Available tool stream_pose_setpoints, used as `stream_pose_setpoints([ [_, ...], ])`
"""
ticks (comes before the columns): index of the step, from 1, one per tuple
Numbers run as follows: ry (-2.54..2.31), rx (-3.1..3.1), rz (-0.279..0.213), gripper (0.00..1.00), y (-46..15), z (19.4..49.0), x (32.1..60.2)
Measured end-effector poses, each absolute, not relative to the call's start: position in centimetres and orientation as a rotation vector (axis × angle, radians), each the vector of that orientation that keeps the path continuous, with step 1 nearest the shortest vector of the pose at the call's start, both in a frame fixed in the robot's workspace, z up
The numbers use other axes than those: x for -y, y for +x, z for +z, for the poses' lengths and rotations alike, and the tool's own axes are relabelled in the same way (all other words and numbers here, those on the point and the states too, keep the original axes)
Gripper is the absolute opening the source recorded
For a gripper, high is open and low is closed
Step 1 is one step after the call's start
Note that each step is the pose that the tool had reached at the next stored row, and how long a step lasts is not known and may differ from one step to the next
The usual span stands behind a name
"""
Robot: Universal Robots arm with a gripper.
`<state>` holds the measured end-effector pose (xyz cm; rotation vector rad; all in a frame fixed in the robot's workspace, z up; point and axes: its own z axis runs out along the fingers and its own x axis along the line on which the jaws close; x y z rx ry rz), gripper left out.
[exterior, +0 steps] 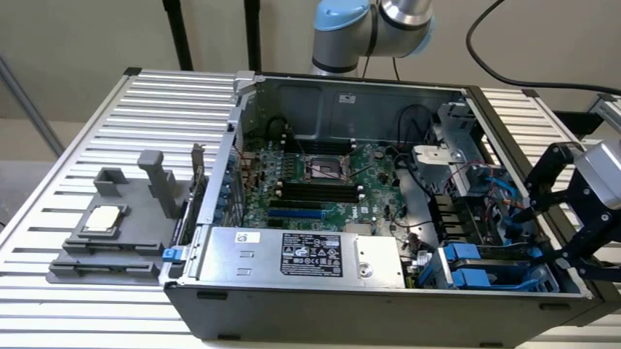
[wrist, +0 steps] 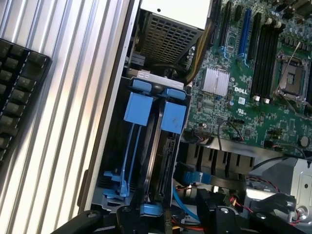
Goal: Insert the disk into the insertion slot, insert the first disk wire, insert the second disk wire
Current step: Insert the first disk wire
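The claw point(exterior: 543, 233) hangs open, empty, over the disk point(wrist: 167, 158). The disk is likely heavy, rigid and fragile; it is best gripped by its blue carrier point(wrist: 173, 116).

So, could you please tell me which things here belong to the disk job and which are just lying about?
Job: disk, apparently seated in the slot; blue wire beside it; open gripper.
Lying about: keyboard; power supply; motherboard; grey fixture with a chip.
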<state>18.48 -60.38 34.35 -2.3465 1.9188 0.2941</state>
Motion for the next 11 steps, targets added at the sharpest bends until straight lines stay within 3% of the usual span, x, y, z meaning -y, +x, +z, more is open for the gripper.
stream_pose_setpoints([
  [2, -2.350, -1.909, 0.295, 0.53, 18.47, 34.34, 60.43],
  [3, -2.353, -1.904, 0.296, 0.46, 18.47, 34.34, 60.47],
  [5, -2.358, -1.897, 0.298, 0.46, 18.47, 34.34, 60.53],
  [6, -2.360, -1.893, 0.299, 0.39, 18.47, 34.34, 60.57],
  [11, -2.371, -1.874, 0.305, 0.37, 18.47, 34.34, 60.74],
])
